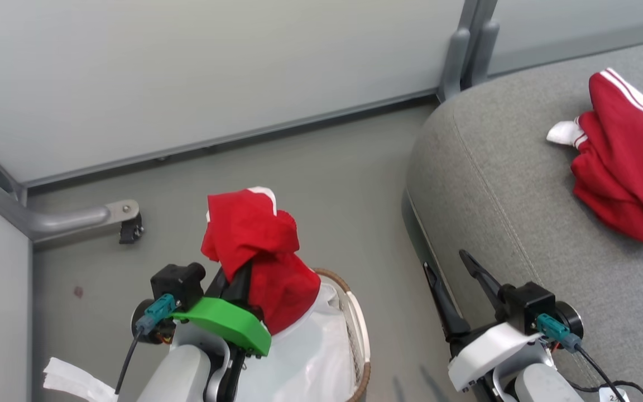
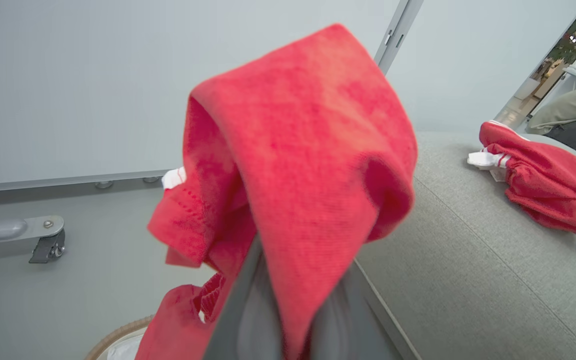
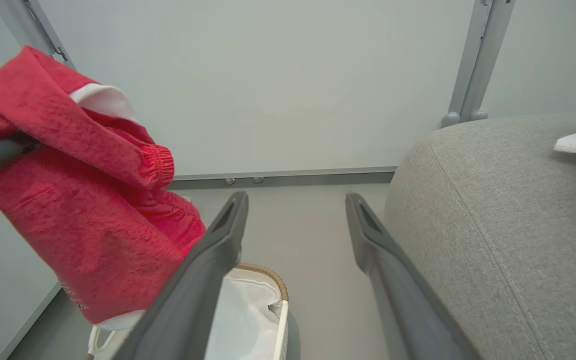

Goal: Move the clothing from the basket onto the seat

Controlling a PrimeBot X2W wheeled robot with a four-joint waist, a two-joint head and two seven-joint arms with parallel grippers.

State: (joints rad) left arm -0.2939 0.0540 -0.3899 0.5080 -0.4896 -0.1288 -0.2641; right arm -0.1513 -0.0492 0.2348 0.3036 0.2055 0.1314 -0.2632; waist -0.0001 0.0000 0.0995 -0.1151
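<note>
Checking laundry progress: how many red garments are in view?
2. The held garment hangs from the shut left tool above the basket; the striped garment lies on the seat. More may hide in the basket.

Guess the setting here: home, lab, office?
Probably a partitioned test bay in an office or lab, not a home: plain grey divider panels on metal posts with a castor foot, bare grey floor, one grey sofa seat and a laundry basket staged beside it.

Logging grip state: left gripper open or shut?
Shut: left gripper clamps the red garment, which hangs over the basket.
</note>
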